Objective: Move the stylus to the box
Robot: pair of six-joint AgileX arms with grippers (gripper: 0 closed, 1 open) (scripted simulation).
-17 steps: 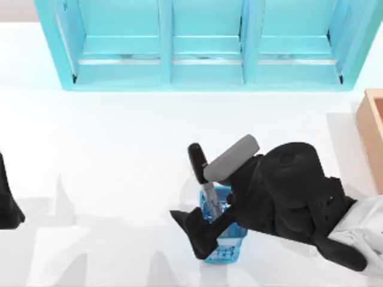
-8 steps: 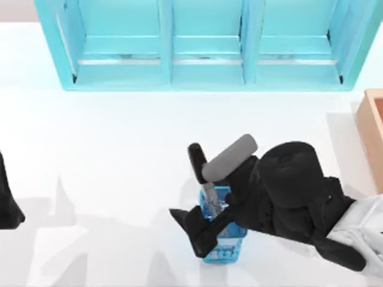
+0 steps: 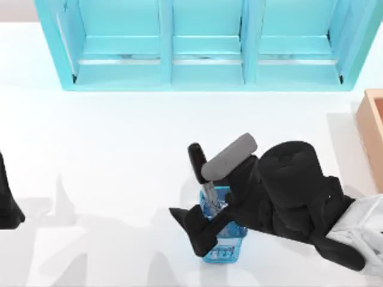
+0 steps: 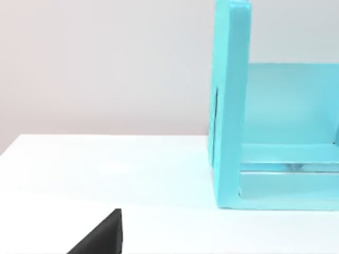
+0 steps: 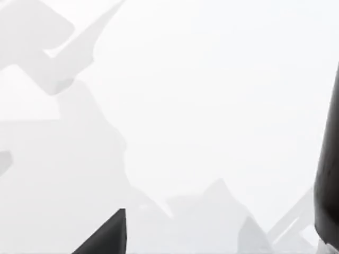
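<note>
The stylus [image 3: 196,160] stands tilted in a small blue mesh holder [image 3: 226,245] at the table's front centre, black cap up and silver barrel down inside. My right gripper [image 3: 194,233] is low against the holder's left side, open, its fingers spread beside the barrel. The right wrist view has the stylus cap [image 5: 328,169] at its edge and one finger [image 5: 108,237] over bare table. The tan box [image 3: 372,134] sits at the right edge, partly cut off. My left gripper [image 3: 7,203] is parked at the left edge, open.
A big turquoise shelf unit [image 3: 203,48] spans the back of the table, and its end wall [image 4: 233,106] is in the left wrist view. The right arm's grey cylinder [image 3: 229,156] lies just right of the stylus cap. White table stretches between holder and box.
The right arm has shifted very slightly to the left. The stylus still stands in the holder, and the left arm has not moved.
</note>
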